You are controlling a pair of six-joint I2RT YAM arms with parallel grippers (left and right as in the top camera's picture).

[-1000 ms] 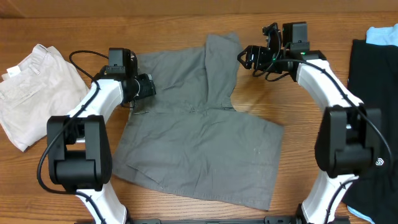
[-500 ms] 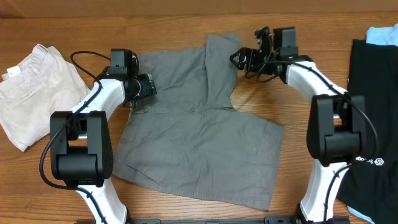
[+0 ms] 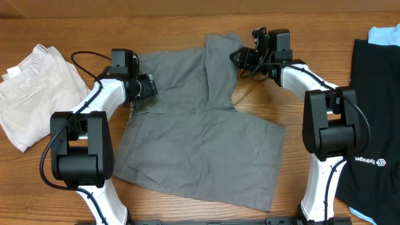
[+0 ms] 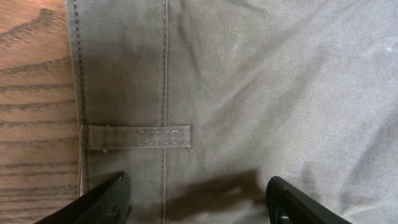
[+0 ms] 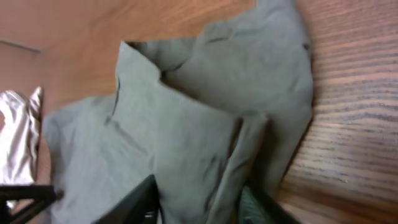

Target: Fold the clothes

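The grey shorts (image 3: 200, 137) lie spread on the wooden table, with one leg folded up toward the far edge (image 3: 222, 62). My left gripper (image 3: 147, 87) is open over the shorts' left edge. In the left wrist view its jaws (image 4: 196, 202) straddle the waistband seam just below a belt loop (image 4: 137, 137). My right gripper (image 3: 239, 57) is at the right edge of the folded-up leg. In the right wrist view its jaws (image 5: 199, 202) are closing on a raised fold of the grey cloth (image 5: 205, 124).
Pale beige folded shorts (image 3: 31, 87) lie at the far left and show in the right wrist view (image 5: 18, 143). A black garment with white lettering (image 3: 375, 100) lies at the right edge, with a light blue item (image 3: 384, 34) behind it.
My right gripper has moved left, from the bare wood to the edge of the folded-up grey leg. The left gripper and the shorts have not moved.
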